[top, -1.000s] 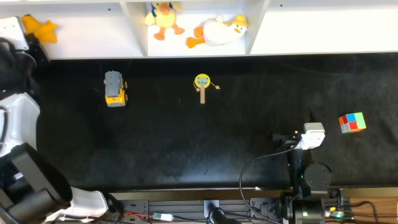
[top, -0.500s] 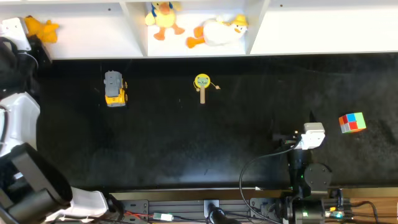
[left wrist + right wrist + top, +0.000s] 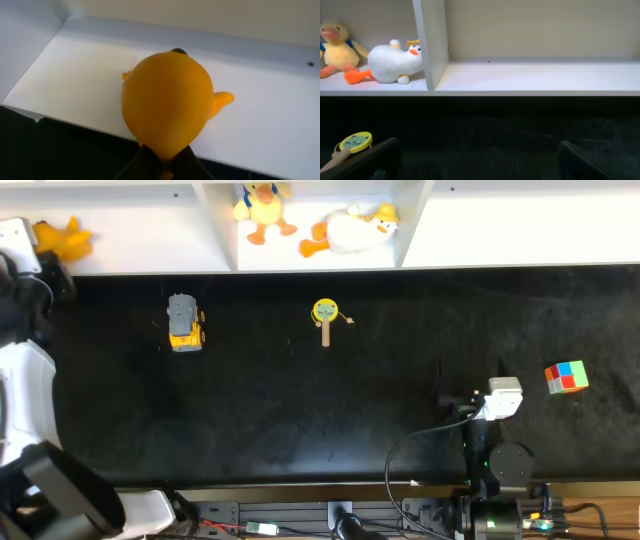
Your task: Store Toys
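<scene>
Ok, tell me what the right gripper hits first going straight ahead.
The right gripper faces the empty right bay of the shelf; no toy lies between. It would probably meet the shelf's front edge or back wall first; its height is unclear.

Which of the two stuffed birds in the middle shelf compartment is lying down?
The white goose: it lies on its side, while the yellow duck beside it sits upright.

Holds the left arm (image 3: 25, 380) stretched far up the left edge, bent near the base, with the left gripper (image 3: 35, 245) at its far end and the fingers (image 3: 145, 162) pinched together on an orange toy (image 3: 167, 107). Holds the right arm (image 3: 480, 450) folded low by its base, right gripper (image 3: 503, 398) aimed up the view, fingers (image 3: 375, 157) spread wide.
</scene>
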